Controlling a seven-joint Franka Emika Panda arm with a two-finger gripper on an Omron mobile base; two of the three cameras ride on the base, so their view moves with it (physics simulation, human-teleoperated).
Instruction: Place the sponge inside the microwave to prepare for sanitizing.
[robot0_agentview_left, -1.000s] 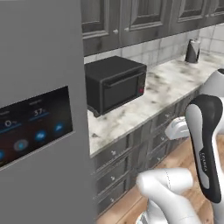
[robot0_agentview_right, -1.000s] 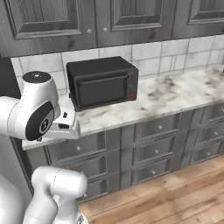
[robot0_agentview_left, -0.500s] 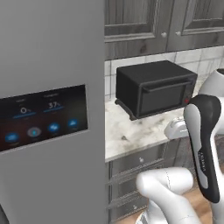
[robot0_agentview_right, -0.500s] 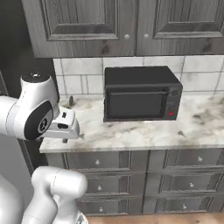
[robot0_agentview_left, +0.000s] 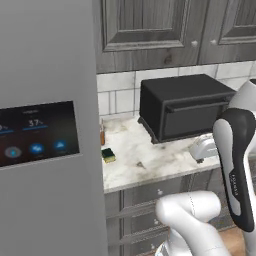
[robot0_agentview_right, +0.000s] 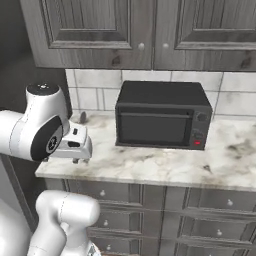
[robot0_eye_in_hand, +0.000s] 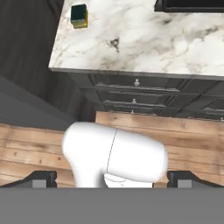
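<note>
The sponge (robot0_agentview_left: 108, 155) is a small yellow block with a dark green top, lying on the marble counter (robot0_agentview_left: 145, 160) near its left end, close to the fridge. In the hand view the sponge (robot0_eye_in_hand: 79, 15) sits at the top left, far from the fingers. My gripper (robot0_eye_in_hand: 113, 178) hangs over the wooden floor in front of the drawers, well short of the counter, and it is open with nothing between its widely spaced tips. The microwave is on the counter.
A black microwave stands on the counter against the tiled wall. A thin brown-handled utensil (robot0_agentview_left: 102, 134) stands behind the sponge. A grey fridge (robot0_agentview_left: 47, 130) with a lit panel bounds the counter's left end. Dark cabinets (robot0_agentview_right: 150, 30) hang above, and drawers (robot0_eye_in_hand: 140, 94) run below.
The whole picture has shifted as the base drove, so the microwave sits closer and more head-on and the sponge has come into view. The arm's pose and the open gripper are unchanged.
</note>
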